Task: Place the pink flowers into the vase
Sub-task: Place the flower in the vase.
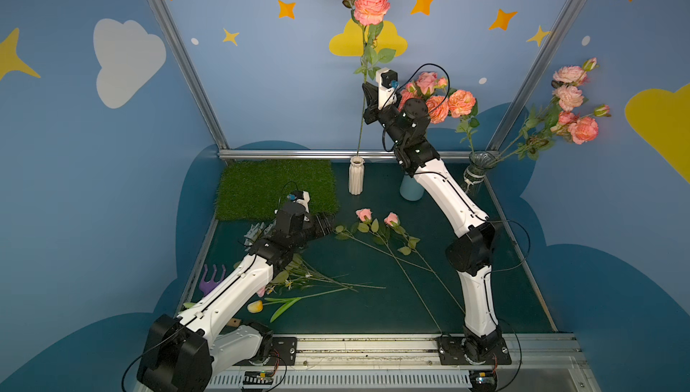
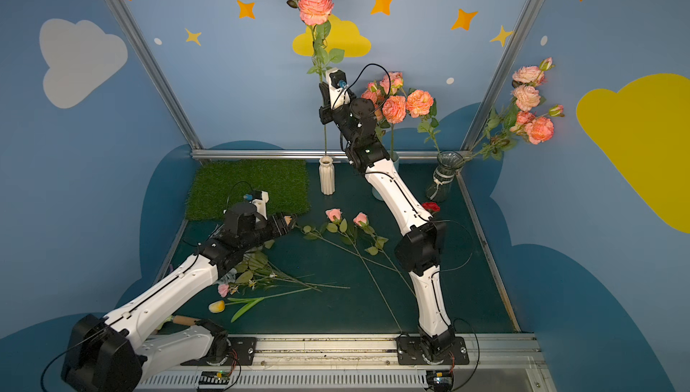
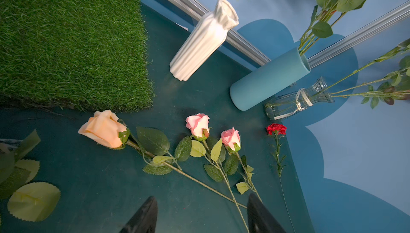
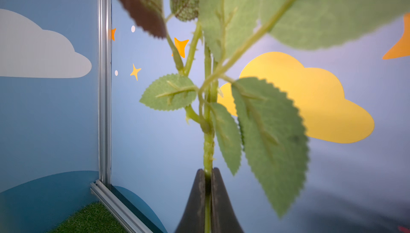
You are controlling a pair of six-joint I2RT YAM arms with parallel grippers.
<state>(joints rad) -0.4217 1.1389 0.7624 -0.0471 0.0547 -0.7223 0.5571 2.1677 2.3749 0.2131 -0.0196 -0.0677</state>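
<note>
Right gripper [image 4: 207, 172]: high at far centre, clamped tight on the stem of a tall pink spray [image 1: 370, 5], just under its leaves. Spray upright, blooms high against the back wall. Lower stem end at the mouth of the white vase [image 1: 356, 177]; inside or just above, not discernible.

Left gripper [image 3: 202, 196]: jaws apart, nothing between them, hovering low over the counter [image 1: 354, 315] by the grass mat [image 1: 276, 188].

Lying flat mid-counter: left bud [image 3: 198, 125] and right bud [image 3: 230, 139], both pink, side by side, stems running near. Peach rose [image 3: 102, 129] to their left, just beside the mat. Red carnation [image 3: 276, 128] to their right.

Far right: blue vase [image 1: 409, 190] with pink bunch [image 1: 440, 104]; glass vase [image 1: 476, 173] with pink sprays [image 1: 573, 110] leaning right.
</note>
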